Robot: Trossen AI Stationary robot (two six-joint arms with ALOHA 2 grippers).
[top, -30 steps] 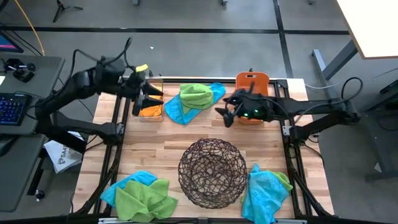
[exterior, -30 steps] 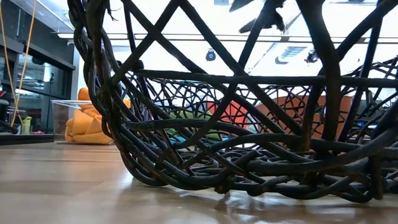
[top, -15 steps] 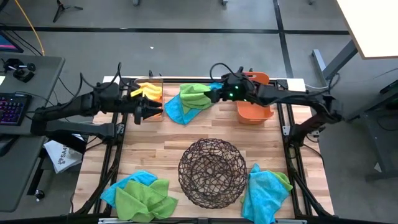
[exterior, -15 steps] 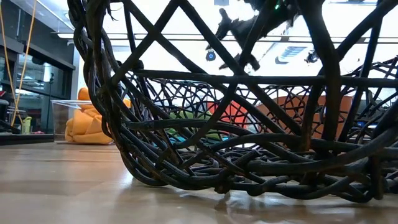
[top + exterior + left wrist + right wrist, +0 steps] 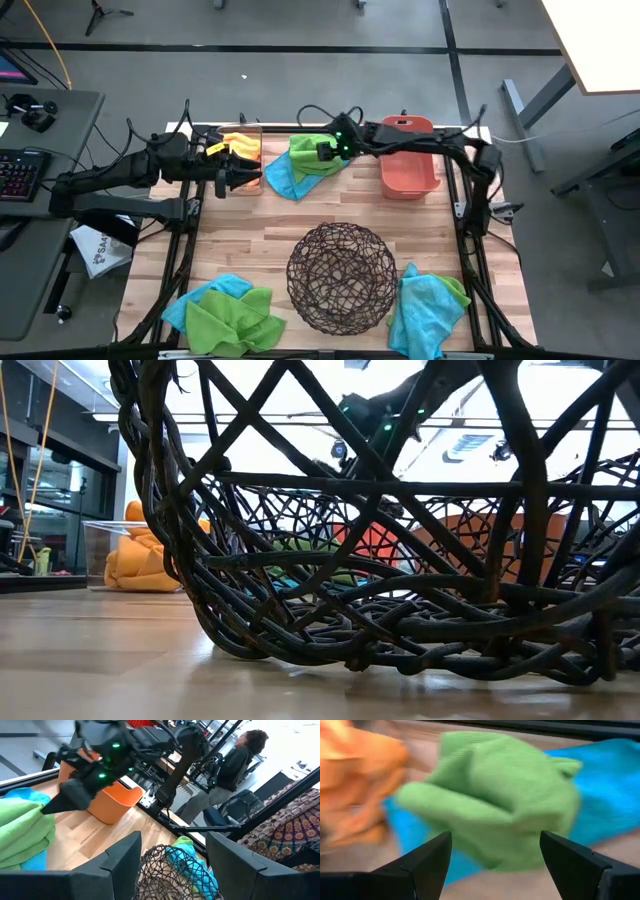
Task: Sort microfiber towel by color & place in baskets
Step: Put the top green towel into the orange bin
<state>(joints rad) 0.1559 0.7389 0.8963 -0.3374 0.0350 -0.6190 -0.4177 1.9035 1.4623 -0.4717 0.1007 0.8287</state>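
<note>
Inspector: Wooden tabletop [image 5: 250, 215], far end. State of the right gripper [image 5: 325, 152]?

Assessor: Fingers apart, empty, directly over the green towel [image 5: 313, 152], which lies on a blue towel [image 5: 285, 178]. Likely fault: pinching both colours together.

Inspector: Surroundings?

Assessor: Left gripper [image 5: 243, 171], fingers apart, beside the clear bin [image 5: 243, 182] holding orange towels [image 5: 240, 146]. Salmon bin [image 5: 407, 165] opposite. Wire bowl [image 5: 341, 277] nearer, clear of the reach.

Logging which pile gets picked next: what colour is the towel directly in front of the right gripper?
Lime green: the crumpled lime-green microfiber towel facing the open right gripper, shown best in the right wrist view.
</note>
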